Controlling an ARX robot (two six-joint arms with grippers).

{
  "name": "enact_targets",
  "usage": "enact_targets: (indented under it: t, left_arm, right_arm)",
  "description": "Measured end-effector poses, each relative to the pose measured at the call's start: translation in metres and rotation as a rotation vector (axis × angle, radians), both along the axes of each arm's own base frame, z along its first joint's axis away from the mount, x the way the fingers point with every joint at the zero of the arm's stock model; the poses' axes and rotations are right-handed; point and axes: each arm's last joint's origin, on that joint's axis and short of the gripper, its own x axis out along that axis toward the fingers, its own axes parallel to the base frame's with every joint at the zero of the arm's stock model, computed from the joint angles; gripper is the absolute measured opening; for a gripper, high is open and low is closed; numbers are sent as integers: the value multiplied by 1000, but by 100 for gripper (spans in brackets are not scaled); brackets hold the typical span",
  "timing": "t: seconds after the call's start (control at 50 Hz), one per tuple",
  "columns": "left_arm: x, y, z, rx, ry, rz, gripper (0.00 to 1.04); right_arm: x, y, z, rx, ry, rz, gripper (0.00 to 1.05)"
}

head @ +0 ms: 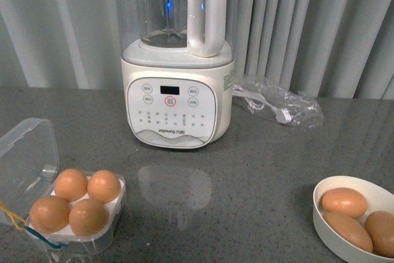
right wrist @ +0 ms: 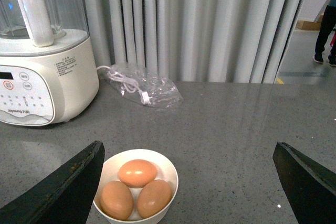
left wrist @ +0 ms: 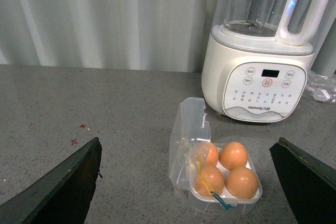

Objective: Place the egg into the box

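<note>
Grey counter [head: 265, 170]: box [head: 24, 152] holds four eggs [head: 88, 217], bowl [head: 319, 214] three.

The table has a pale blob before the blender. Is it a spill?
Front view: probably just the cream-white plastic blender mirrored in the glossy grey speckled countertop. Right wrist view: the pale pleated curtain reflects too. Left wrist view: little glare.

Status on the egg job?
Left claw open, right claw open, both empty. Box lid up, four eggs in, cups full. Three more in bowl. Nothing blocking.
</note>
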Motion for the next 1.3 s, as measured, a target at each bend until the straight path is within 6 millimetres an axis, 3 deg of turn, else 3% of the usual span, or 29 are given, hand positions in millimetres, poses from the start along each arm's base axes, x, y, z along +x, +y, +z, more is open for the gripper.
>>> enact_targets:
  t: [0.28, 0.38, 0.581, 0.661, 0.801, 0.941, 1.301]
  left_arm:
    - [0, 0, 0, -3, 2, -1, 98]
    - [10, 1, 3, -128, 89, -66, 98]
    - [70, 14, 59, -218, -30, -44, 98]
    - [97, 18, 71, -184, -53, -33, 98]
    - [143, 30, 69, -81, -27, 55, 98]
    - [171, 49, 67, -7, -11, 139, 98]
    - [208, 104, 52, 206, 61, 315, 98]
  right_arm:
    - [0, 0, 0, 0, 0, 0, 97]
    - [0, 0, 0, 0, 0, 0, 97]
    - [0, 0, 0, 0, 0, 0, 97]
    - [0, 0, 0, 0, 0, 0, 97]
    - [0, 0, 0, 0, 0, 0, 97]
    - [0, 0, 0, 0, 0, 0, 97]
    - [0, 0, 0, 0, 0, -1, 97]
